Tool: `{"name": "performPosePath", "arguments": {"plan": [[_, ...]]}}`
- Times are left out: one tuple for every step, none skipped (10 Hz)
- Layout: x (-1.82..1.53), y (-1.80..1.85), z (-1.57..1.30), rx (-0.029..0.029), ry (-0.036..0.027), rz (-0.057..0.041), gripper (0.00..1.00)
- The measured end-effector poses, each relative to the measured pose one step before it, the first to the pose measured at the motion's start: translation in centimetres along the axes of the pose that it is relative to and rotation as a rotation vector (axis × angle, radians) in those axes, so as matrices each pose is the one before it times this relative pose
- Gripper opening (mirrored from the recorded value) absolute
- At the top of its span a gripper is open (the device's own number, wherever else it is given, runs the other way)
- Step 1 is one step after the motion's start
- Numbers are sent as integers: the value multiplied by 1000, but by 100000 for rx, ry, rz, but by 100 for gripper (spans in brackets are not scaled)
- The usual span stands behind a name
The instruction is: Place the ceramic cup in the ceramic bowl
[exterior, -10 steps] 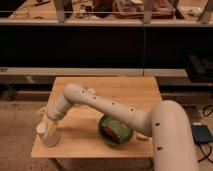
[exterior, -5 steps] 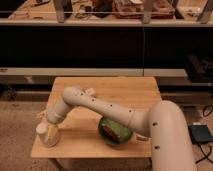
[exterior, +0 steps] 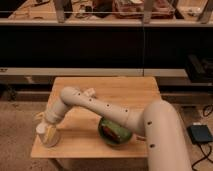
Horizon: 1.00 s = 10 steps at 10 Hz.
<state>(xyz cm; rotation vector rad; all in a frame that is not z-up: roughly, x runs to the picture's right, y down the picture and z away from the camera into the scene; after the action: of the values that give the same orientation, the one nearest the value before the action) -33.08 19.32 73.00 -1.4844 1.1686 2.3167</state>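
The white ceramic cup (exterior: pixel 47 138) stands near the front left corner of the wooden table (exterior: pixel 125 92). My gripper (exterior: pixel 48 128) is right on top of the cup, reaching down from the arm's elbow (exterior: pixel 69 96), and hides the cup's rim. The dark green ceramic bowl (exterior: pixel 115 133) sits near the table's front edge, to the right of the cup, partly under my forearm. Something brownish lies inside it.
A small pale object (exterior: pixel 90 92) lies on the table behind the arm's elbow. A dark shelf unit (exterior: pixel 105 47) runs behind the table. A black box (exterior: pixel 201 134) lies on the floor at the right. The cup is close to the table's left and front edges.
The gripper has settled slightly lower and to the left onto the cup. The cup and bowl have not moved.
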Motion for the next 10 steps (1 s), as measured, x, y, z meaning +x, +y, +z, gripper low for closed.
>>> {"name": "performPosePath", "arguments": {"plan": [[-97,25,53,422,487,181,80],[-73,-15,136,711,425,70,80],[-167,-50,246,877,548,283,80],[-236,-29,46,401,37,399,80],[-378,-15,-18,460,-232,635,78],[-280,-26,79,544,-338,443,71],[-247,18,167,762,-379,461,59],[-130,27,89,550,-395,207,51],[-169,51,76,626,-592,210,41],[-54,113,-152,77,17,375,31]]}}
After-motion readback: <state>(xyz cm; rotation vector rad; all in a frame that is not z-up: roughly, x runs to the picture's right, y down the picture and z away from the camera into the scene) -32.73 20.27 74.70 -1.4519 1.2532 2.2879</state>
